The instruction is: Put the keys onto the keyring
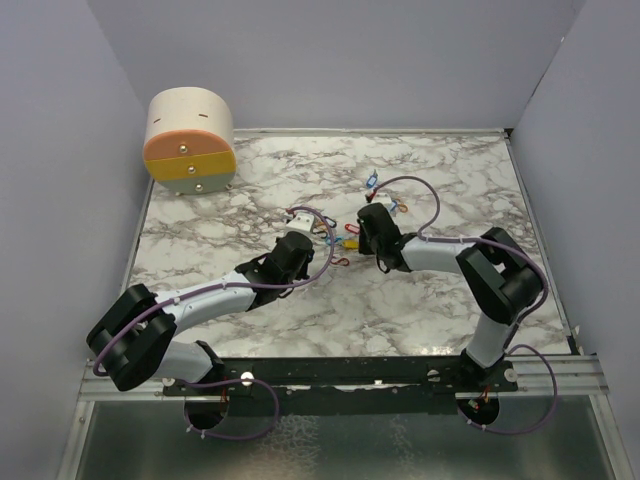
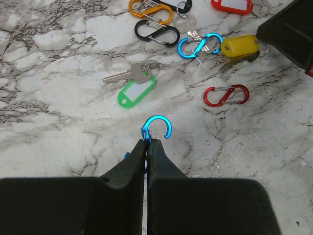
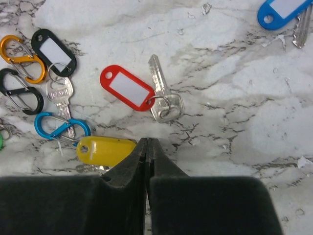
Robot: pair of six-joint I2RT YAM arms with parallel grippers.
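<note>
Left wrist view alone shows left pincer (image 2: 147, 142) gripping a blue clip (image 2: 155, 117); right pincer (image 3: 147, 140) clenched shut.

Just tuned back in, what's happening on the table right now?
The left gripper is shut on the middle of a blue carabiner clip, and no key hangs on that clip yet. The right gripper is shut too, apparently on nothing, with its tips beside the yellow tag and just short of the red tag.

Table (image 1: 400, 310): white marble, grey-black veining. Key tags: red tag (image 3: 126, 88), yellow tag (image 3: 105, 150), green tag (image 2: 137, 91), black tag (image 3: 54, 51), blue tag (image 3: 281, 11). Orange clip (image 3: 19, 56), red clip (image 2: 226, 95), blue clip (image 2: 155, 118).
</note>
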